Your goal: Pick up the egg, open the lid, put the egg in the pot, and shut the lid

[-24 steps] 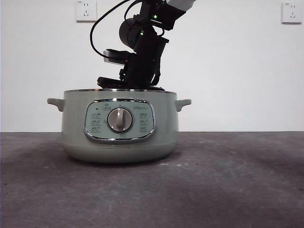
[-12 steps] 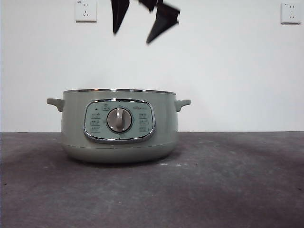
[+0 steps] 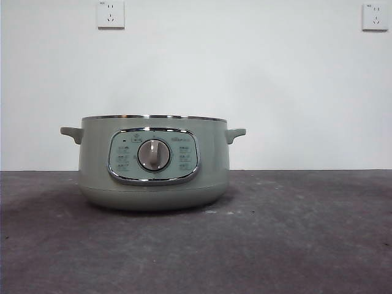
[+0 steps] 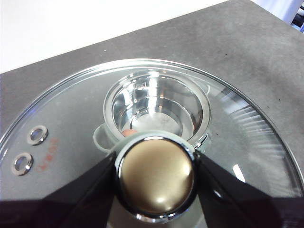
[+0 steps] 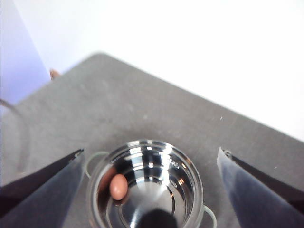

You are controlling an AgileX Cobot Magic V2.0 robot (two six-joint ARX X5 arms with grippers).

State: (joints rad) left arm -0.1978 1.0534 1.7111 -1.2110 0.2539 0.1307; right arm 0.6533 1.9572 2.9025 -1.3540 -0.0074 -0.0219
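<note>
A: Pot contents?
B: One egg (image 5: 118,186) inside the pot (image 3: 154,162), lying against the shiny inner wall, below and between the right hand's (image 5: 151,187) spread jaws. Right hand hangs well above the open pot, holding nothing.

A: Lid?
B: One lid (image 4: 61,142), off the pot, pinched at its knob (image 4: 155,176) by the left hand (image 4: 154,183), jaws pressed on both sides of the knob. Through the glass the open pot sits well below that hand, a sliver of egg showing just beside the knob's edge.

A: Counts?
B: One pot, one lid, one egg, two hands. Two small metal-ringed holes in the lid glass, beside red print.

A: Around it?
B: Dark grey desk (image 3: 294,239), white wall, two wall sockets (image 3: 111,13) up high. Front view shows the pot alone on the desk, dial (image 3: 154,154) facing the camera, no hand in that frame. Nothing blocks the pot's mouth.
</note>
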